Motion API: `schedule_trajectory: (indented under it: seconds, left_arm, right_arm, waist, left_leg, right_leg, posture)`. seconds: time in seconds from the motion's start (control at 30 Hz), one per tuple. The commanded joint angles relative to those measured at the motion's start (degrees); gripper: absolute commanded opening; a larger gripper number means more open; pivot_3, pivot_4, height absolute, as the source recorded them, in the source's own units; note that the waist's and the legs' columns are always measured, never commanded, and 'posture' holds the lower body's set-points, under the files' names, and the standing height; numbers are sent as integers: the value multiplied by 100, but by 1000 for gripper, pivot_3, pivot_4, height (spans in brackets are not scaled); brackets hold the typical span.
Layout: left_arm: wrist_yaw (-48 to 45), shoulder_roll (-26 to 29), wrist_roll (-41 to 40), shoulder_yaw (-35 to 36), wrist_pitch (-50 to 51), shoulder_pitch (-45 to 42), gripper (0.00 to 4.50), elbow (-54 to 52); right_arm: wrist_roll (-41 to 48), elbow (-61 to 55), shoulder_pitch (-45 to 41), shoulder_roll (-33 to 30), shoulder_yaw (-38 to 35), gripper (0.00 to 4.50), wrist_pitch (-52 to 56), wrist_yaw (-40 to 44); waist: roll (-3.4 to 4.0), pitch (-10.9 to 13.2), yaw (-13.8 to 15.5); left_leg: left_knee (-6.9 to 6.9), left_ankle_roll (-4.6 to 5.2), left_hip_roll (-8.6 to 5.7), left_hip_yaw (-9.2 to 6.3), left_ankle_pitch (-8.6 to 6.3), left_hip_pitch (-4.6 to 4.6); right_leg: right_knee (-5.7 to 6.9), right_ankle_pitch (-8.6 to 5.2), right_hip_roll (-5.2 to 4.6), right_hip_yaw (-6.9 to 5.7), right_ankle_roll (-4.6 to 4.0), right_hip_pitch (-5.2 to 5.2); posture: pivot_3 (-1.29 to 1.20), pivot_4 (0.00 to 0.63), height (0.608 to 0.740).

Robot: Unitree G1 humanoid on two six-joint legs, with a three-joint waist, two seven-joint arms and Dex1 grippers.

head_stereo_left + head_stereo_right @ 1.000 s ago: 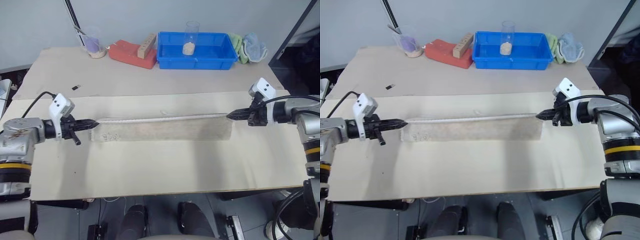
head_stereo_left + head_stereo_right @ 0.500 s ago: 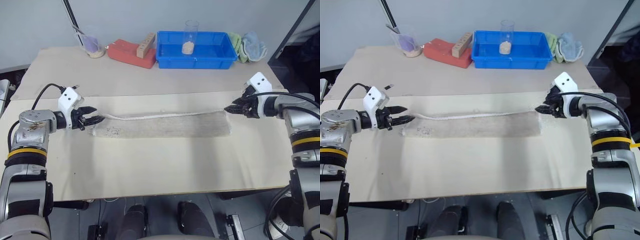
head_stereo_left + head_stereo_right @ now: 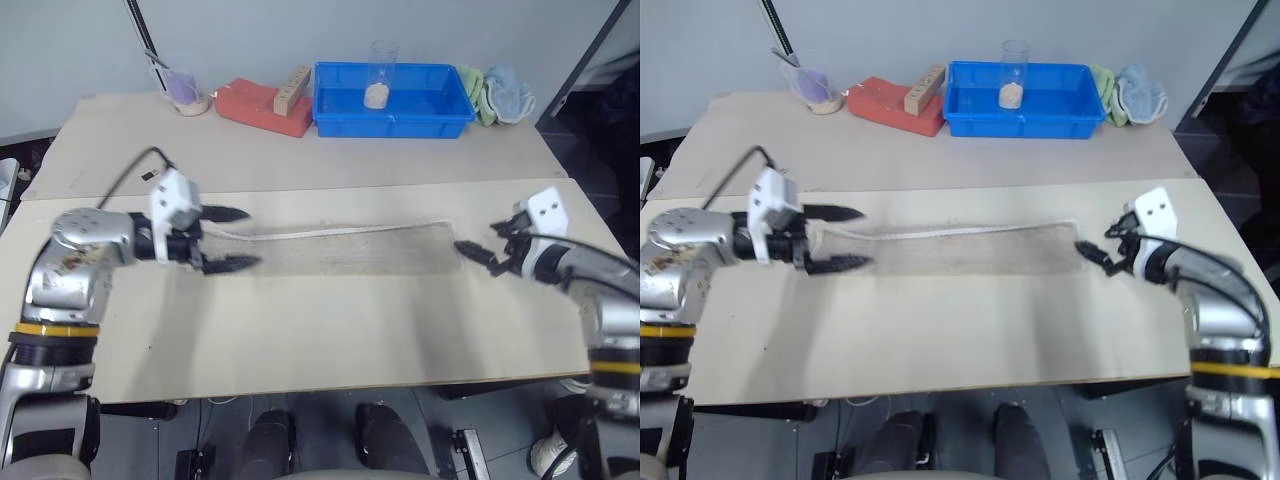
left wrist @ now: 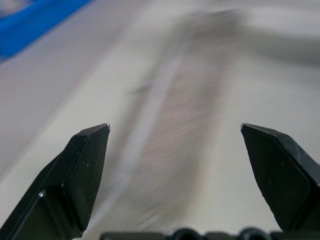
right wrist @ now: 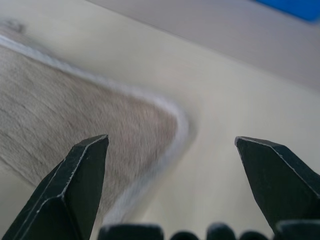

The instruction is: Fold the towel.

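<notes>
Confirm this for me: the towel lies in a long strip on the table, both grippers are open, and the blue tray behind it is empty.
Not quite: the blue tray is not empty. The left eye view shows a clear cup with something pale at its bottom standing in it. The rest holds: the towel lies in a long strip on the table, and the left gripper and right gripper are both open.

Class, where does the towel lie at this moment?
In the left eye view the towel lies as a long strip flat across the table's middle, between the open left gripper and right gripper, nearer than the blue bin.
</notes>
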Motion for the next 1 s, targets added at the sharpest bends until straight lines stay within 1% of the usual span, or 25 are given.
schedule_trajectory:
  seconds: [0.03,0.13,0.3,0.33,0.37,0.47,0.5,0.63,0.67,0.73,0.83,0.93,1.0]
  left_arm:
    - [-28,71,-305,26,250,0,4500,-644]
    - [-18,67,-344,-32,317,-38,4500,-784]
    - [-1,32,-296,-77,243,-104,4500,-755]
    - [2,29,-287,-72,218,-91,4500,-754]
    - [16,23,-284,-63,204,-82,4500,-749]
    - [38,17,-264,-41,135,-24,4500,-728]
    - [45,17,-260,-36,111,0,4500,-723]
    - [89,23,-283,17,56,80,4500,-708]
    - [122,16,-299,51,60,96,4500,-705]
    - [181,0,-339,98,82,120,4500,-713]
    - [254,-22,-472,181,172,182,4500,-798]
    - [331,-44,-676,261,326,232,4500,-952]
    - [333,-42,-839,309,415,276,4500,-1102]
  right_arm:
    - [237,-590,39,241,-253,4478,420,-475]
    - [387,-792,143,481,-224,4478,680,-650]
    - [600,-719,126,955,-356,4478,1263,-1177]
    - [636,-749,140,1012,-357,3957,1400,-1247]
    - [625,-774,161,1028,-335,3703,1456,-1311]
    - [619,-847,207,1060,-292,2731,1516,-1409]
    - [646,-895,220,1077,-278,2332,1556,-1421]
    - [742,-1114,245,1159,-252,996,1665,-1469]
    - [732,-1129,227,1131,-272,605,1635,-1488]
    - [713,-1070,178,1014,-368,27,1542,-1508]
    - [690,-816,85,553,-603,27,1419,-1366]
    - [754,-651,74,11,-630,27,1304,-995]
    - [950,-635,-32,-376,-585,27,1365,-541]
  waist:
    - [0,0,-18]
    - [0,0,-17]
    - [0,0,4]
    - [0,0,8]
    - [0,0,10]
    - [0,0,14]
    - [0,0,12]
    - [0,0,6]
    - [0,0,4]
    - [0,0,2]
    - [0,0,13]
    - [0,0,42]
    - [0,0,30]
  left_leg:
    - [0,0,-2,2,0,9]
    - [0,0,-1,8,0,33]
    - [-1,0,3,15,0,31]
    - [-1,0,2,15,0,29]
    - [-1,0,0,15,0,26]
    - [0,0,-4,14,0,26]
    - [0,0,-4,14,0,27]
    - [-1,0,0,14,0,28]
    - [-1,1,0,14,0,27]
    - [-2,1,0,14,0,28]
    - [-2,1,-1,15,0,28]
    - [0,1,-12,15,0,21]
    - [1,1,-15,15,0,20]
  right_leg:
    - [-8,0,2,5,0,0]
    - [-9,-2,11,5,-2,16]
    - [-12,-4,19,-3,-5,20]
    - [-14,-3,18,-3,-5,18]
    - [-14,-3,15,-3,-5,16]
    - [-22,-3,10,-3,-5,21]
    - [-22,-3,9,-2,-5,21]
    - [-21,-3,15,-4,-5,21]
    - [-21,-3,16,-4,-5,20]
    - [-21,-3,15,-3,-5,20]
    - [-22,-3,13,-2,-5,20]
    - [-30,-4,2,-5,-3,22]
    - [-35,-4,0,-4,-2,24]
  posture:
    - [0,150,740]
    - [0,150,740]
    - [0,150,740]
    - [0,150,740]
    - [0,150,740]
    - [0,150,740]
    - [0,150,740]
    - [0,150,740]
    - [0,150,740]
    - [0,150,740]
    - [0,150,740]
    - [0,150,740]
    - [0,150,740]
